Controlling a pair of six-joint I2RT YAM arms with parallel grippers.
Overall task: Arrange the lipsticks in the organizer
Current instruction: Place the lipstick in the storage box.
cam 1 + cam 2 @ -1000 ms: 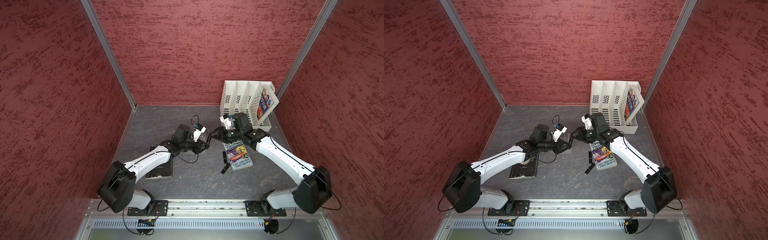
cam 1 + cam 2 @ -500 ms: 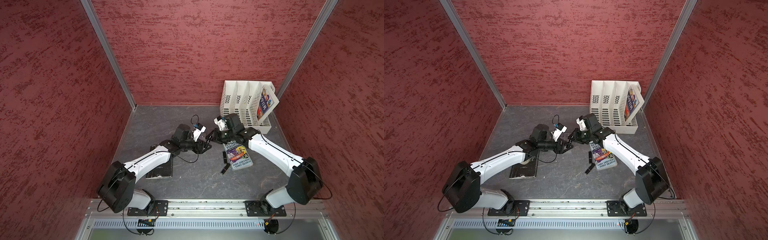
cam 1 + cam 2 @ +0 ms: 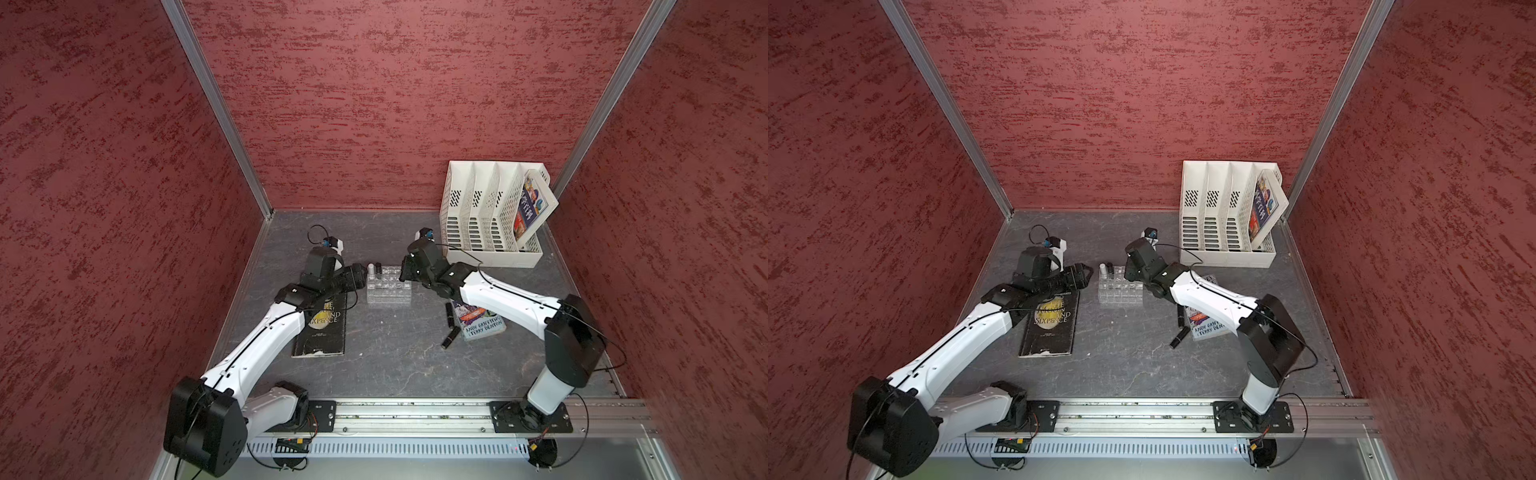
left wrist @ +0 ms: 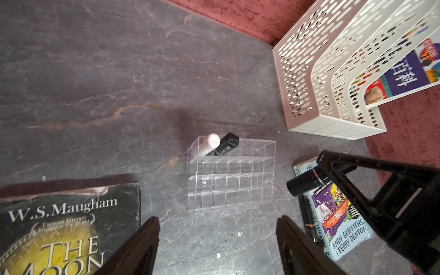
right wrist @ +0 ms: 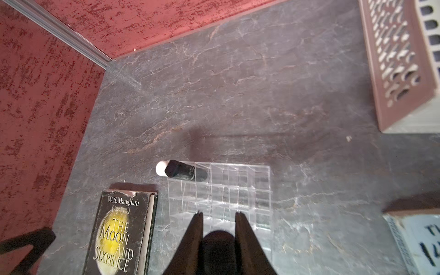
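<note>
Farthest back stands the white file rack (image 3: 465, 216), a colourful book (image 3: 532, 203) leaning inside. Nearer, the clear organizer (image 3: 388, 291) sits beside a dark book (image 3: 322, 332). Left claw (image 4: 217, 238) hangs wide and empty at one side of it; right claw (image 5: 219, 214), opposite, is clamped on a black lipstick (image 4: 306, 184). A white lipstick (image 3: 370, 270) and a second black lipstick (image 3: 378, 268) stand in the organizer's far row; two loose black lipsticks (image 3: 450, 313) lie by a small book (image 3: 484, 326).
</note>
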